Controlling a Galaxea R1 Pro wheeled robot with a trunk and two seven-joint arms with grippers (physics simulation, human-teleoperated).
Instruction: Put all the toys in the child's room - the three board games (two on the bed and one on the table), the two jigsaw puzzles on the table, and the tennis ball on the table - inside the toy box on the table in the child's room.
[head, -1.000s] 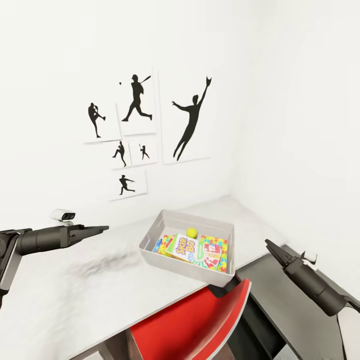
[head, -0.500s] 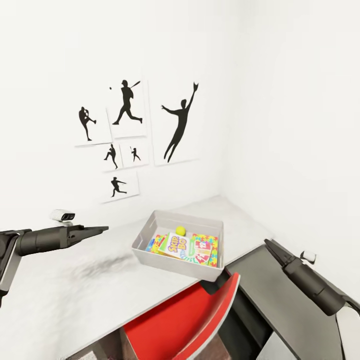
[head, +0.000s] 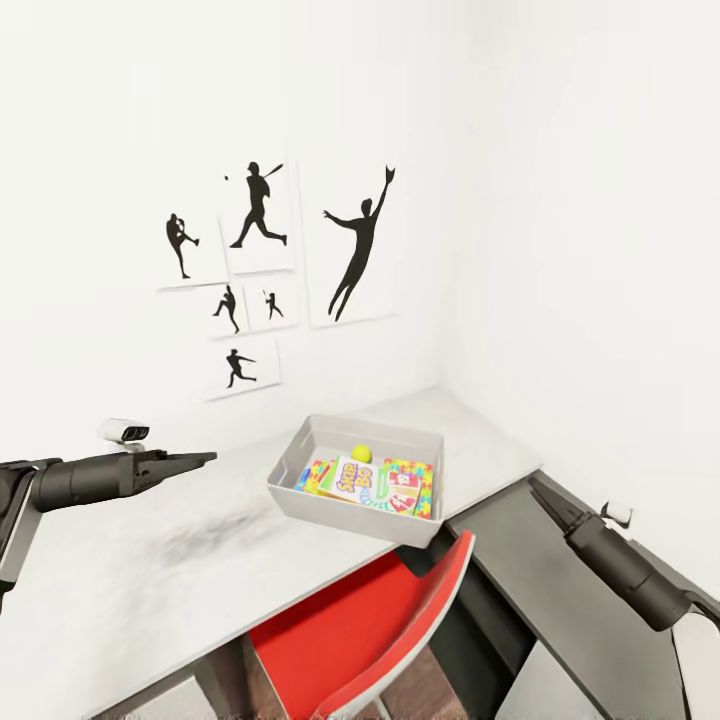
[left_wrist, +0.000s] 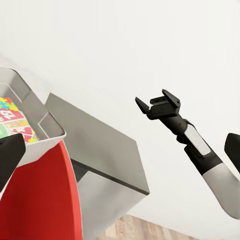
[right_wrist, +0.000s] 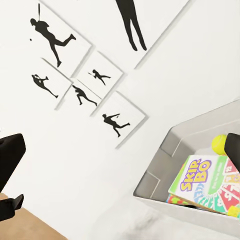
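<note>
The toy box (head: 296, 462) sits on the light grey table (head: 140, 570) near the corner. Inside it lie a pale green-edged board game (head: 357, 482), a jigsaw puzzle (head: 427, 484) with many-coloured pieces, and the tennis ball (head: 361, 453). The right wrist view shows the same box (right_wrist: 167, 147), board game (right_wrist: 197, 182) and ball (right_wrist: 218, 144). My left gripper (head: 205, 459) hovers over the table left of the box, open and empty. My right gripper (head: 537, 490) hangs over the dark corner section, right of the box; the left wrist view shows this right gripper (left_wrist: 152, 100) open and empty.
A red chair (head: 370, 630) is tucked under the table just in front of the toy box. The dark grey corner section (head: 520, 580) runs along the right wall. Black sports silhouettes (head: 255, 260) hang on the white wall behind.
The whole picture has shifted, so the camera moved; the toy box now shows a little further left and higher. Both arms hold the same pose.
</note>
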